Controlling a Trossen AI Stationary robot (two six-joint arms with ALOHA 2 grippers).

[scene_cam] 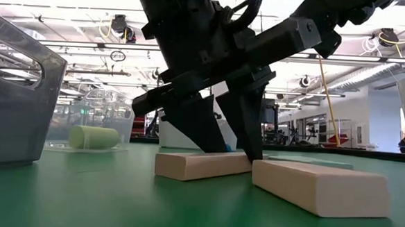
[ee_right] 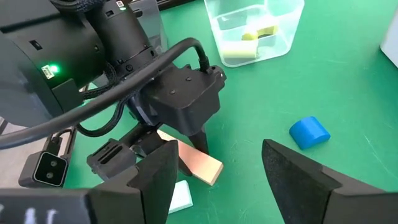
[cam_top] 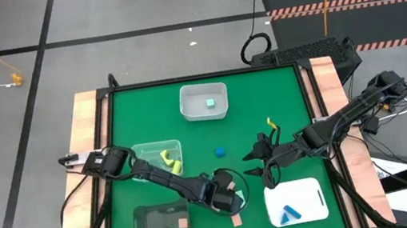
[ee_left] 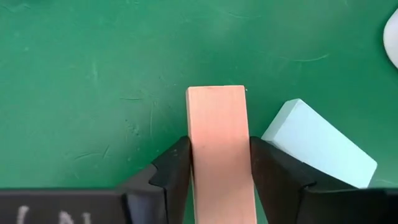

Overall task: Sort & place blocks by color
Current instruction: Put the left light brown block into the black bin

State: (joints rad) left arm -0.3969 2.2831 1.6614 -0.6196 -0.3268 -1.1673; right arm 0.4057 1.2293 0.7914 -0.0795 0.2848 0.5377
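Fingers of left gripper clasp tan-pink bar.

My left arm reaches low across the table's near side, wrist pitched down. Left gripper at the mat, fingers on either side of a tan-pink bar, touching its flanks. My right arm extends inward from the right edge; right gripper hovers, fingers spread wide.
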